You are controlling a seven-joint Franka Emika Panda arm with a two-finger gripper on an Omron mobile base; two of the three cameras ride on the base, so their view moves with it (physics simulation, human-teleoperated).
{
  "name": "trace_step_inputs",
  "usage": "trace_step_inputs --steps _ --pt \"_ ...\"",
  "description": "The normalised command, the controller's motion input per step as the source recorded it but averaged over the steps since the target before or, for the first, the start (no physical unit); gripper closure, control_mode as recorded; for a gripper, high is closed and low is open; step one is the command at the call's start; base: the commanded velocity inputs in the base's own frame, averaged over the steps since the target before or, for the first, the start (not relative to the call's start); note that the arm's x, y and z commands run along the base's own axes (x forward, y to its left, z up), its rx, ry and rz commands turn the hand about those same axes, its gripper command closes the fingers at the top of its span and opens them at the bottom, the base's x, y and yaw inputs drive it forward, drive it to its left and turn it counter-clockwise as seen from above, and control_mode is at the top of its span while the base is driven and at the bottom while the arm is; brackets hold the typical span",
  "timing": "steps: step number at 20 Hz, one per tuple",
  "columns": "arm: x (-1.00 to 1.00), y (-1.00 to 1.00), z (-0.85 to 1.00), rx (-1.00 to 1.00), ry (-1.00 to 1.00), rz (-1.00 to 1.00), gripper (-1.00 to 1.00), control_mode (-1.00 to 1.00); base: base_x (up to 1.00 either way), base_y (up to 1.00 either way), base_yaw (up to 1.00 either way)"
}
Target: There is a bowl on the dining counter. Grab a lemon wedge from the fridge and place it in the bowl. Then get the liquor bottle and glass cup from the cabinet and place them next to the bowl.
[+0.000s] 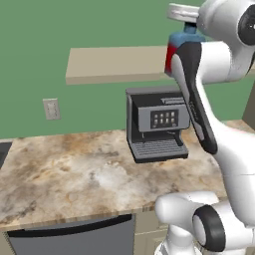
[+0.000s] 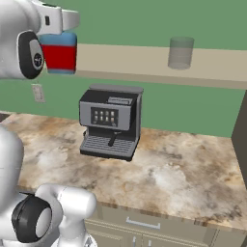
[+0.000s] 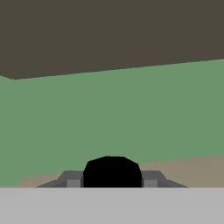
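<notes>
Glossy white arm [image 1: 234, 164] hides squat blue-red liquor bottle [image 2: 59, 52].

Liquor bottle [image 2: 59, 54] in gripper, glass cup [image 2: 181, 52] on shelf [image 2: 144, 65]; coffee machine [image 2: 112, 121] below.

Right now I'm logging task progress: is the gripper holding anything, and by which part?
The gripper holds the liquor bottle at its top, closed around the black cap, level with the shelf.

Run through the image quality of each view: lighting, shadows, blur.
Left base view: flat even light, soft low-resolution edges, faint shade under the coffee machine. Right base view: the glass cup reads as a dim grey see-through shape, no glare. Hand view: the bottle's black cap is a featureless blob between the fingers.
</notes>
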Motion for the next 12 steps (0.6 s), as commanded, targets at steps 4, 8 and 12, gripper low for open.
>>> trace_step_inputs --steps 4,8,12 --pt "-1.0 0.0 0.0 0.0 -0.18 0.05 1.0 -1.0 0.0 0.0 0.0" --pt "-1.0 0.0 0.0 0.0 -0.17 0.04 1.0 -1.0 0.0 0.0 0.0" --pt "-0.93 0.0 -0.02 0.0 -0.09 0.03 1.0 -1.0 0.0 0.0 0.0"
